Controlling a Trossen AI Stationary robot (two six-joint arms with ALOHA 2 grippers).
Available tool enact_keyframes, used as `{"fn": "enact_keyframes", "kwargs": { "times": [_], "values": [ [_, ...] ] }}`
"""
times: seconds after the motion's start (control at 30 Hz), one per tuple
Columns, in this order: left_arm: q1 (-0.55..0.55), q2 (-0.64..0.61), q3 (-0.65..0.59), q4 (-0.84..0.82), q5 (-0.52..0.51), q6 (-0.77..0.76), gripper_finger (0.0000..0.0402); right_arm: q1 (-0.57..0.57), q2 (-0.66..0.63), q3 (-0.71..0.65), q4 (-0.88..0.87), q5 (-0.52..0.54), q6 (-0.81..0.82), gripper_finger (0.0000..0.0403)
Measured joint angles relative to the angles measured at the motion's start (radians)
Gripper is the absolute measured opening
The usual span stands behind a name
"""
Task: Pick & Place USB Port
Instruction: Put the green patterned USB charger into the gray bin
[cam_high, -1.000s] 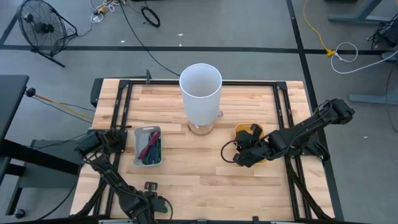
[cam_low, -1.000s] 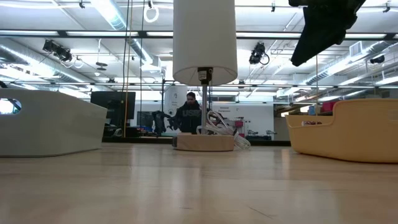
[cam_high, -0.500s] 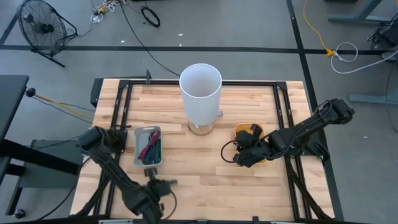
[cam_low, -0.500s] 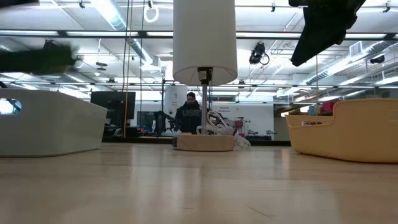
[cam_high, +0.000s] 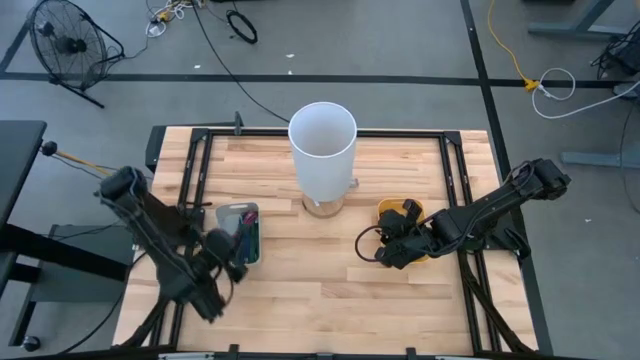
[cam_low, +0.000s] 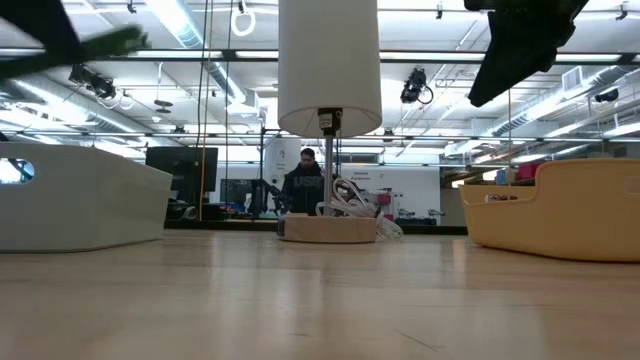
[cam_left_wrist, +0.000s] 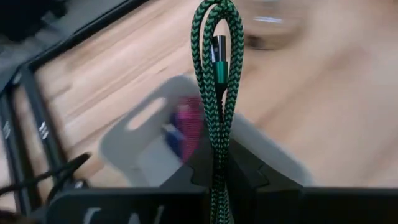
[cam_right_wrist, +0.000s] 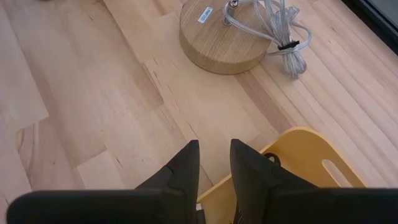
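A green braided USB cable (cam_left_wrist: 217, 81), folded into a long loop with a plug (cam_left_wrist: 218, 53) inside it, sticks out past my left gripper (cam_left_wrist: 217, 160), which is shut on it. That gripper (cam_high: 230, 250) hovers at the near side of the grey bin (cam_high: 238, 215), which holds pink and blue cables (cam_left_wrist: 183, 124). In the low view the cable is a green blur (cam_low: 105, 42) high at the left. My right gripper (cam_right_wrist: 214, 155) hangs over the yellow bin (cam_right_wrist: 305, 165), its fingers slightly apart with nothing between them. My left gripper pinches the folded green cable between its two fingers, several strands together, at the loop's near end (cam_left_wrist: 219, 146). The fingers run along the cable. The loop stands out beyond the fingertips, lifted clear above the grey bin.
A lamp with a tall white shade (cam_high: 322, 140) stands on a round wooden base (cam_right_wrist: 224, 28) at mid table, with a bundled clear cord (cam_right_wrist: 280, 31) beside it. The yellow bin (cam_high: 400, 215) sits right of the lamp. Black frame rails (cam_high: 190, 180) line the table's sides.
My left gripper has swung from the table's near edge toward the far side and up, and now stands over the grey bin's near side with the green cable. The right arm has kept still.
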Motion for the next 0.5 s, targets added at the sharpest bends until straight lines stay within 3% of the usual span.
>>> {"fn": "enact_keyframes", "kwargs": {
  "times": [0.2,0.27,0.5],
  "values": [
    [0.024,-0.144,-0.251,0.135,-0.037,-0.198,0.0021,0.000,0.000,0.000,0.003,0.006,0.000,0.0091],
    [0.033,-0.186,-0.298,0.196,-0.074,-0.211,0.0021,0.000,0.000,0.000,0.004,0.007,0.000,0.0091],
    [0.094,-0.247,-0.430,0.373,-0.047,-0.173,0.0021,0.000,0.000,0.000,0.006,0.008,0.000,0.0091]
  ]
}}
